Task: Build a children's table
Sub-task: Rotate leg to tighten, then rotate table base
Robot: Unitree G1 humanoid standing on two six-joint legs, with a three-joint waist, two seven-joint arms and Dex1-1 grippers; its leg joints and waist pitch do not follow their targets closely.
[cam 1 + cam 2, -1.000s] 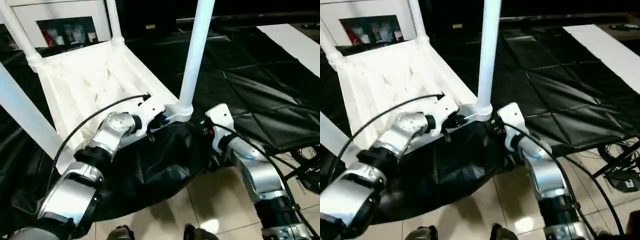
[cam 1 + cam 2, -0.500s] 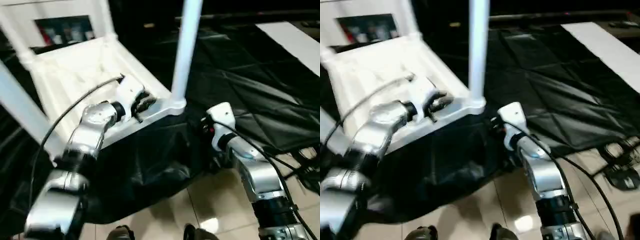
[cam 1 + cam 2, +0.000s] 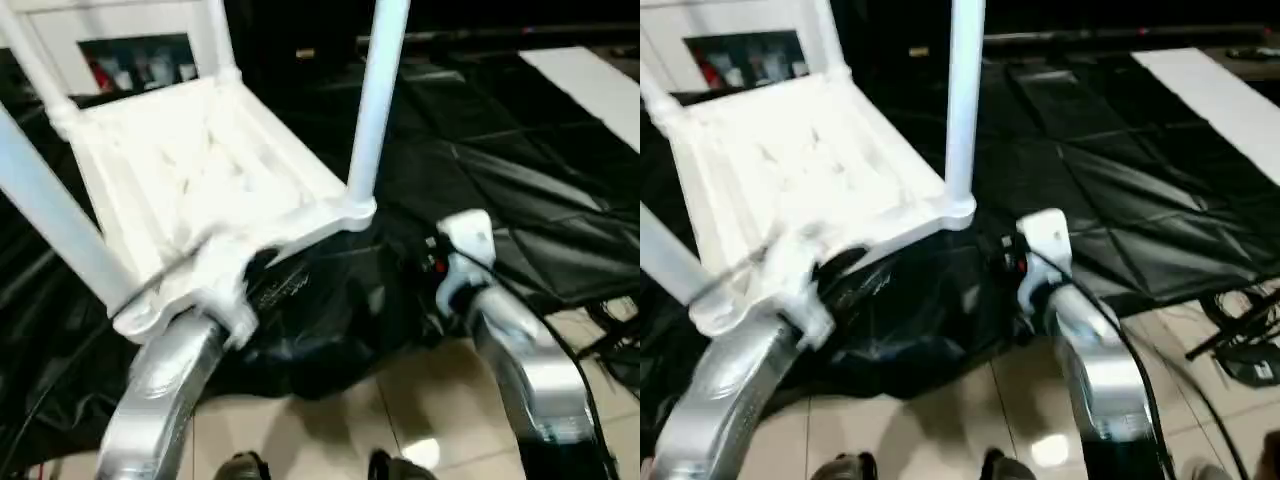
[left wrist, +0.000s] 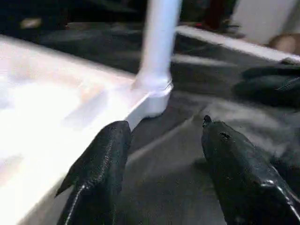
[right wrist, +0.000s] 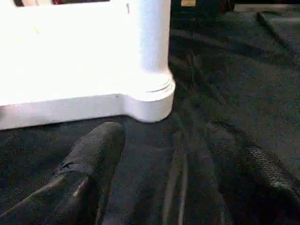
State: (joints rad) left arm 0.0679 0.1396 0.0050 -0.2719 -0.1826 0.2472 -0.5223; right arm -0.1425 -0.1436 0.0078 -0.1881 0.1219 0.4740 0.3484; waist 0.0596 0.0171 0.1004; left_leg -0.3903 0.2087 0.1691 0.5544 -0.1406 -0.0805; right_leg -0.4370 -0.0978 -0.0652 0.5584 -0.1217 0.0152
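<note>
White tabletop (image 3: 190, 170) with ribbed underside, upper left; white legs (image 3: 375, 100) rising from its corners; glossy black drape (image 3: 520, 180) across centre and right; silver forearms (image 3: 160, 400) along the lower edge; black gripper fingers (image 4: 101, 164); beige tiled floor (image 3: 400, 400) below

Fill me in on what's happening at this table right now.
A humanoid robot is assembling a children's table. The white tabletop lies upside down on the black-draped work table, with legs standing up from its corner sockets. The left tool is open beside the tabletop's near edge and holds nothing. The right tool is open just short of the near corner socket, also empty.
</note>
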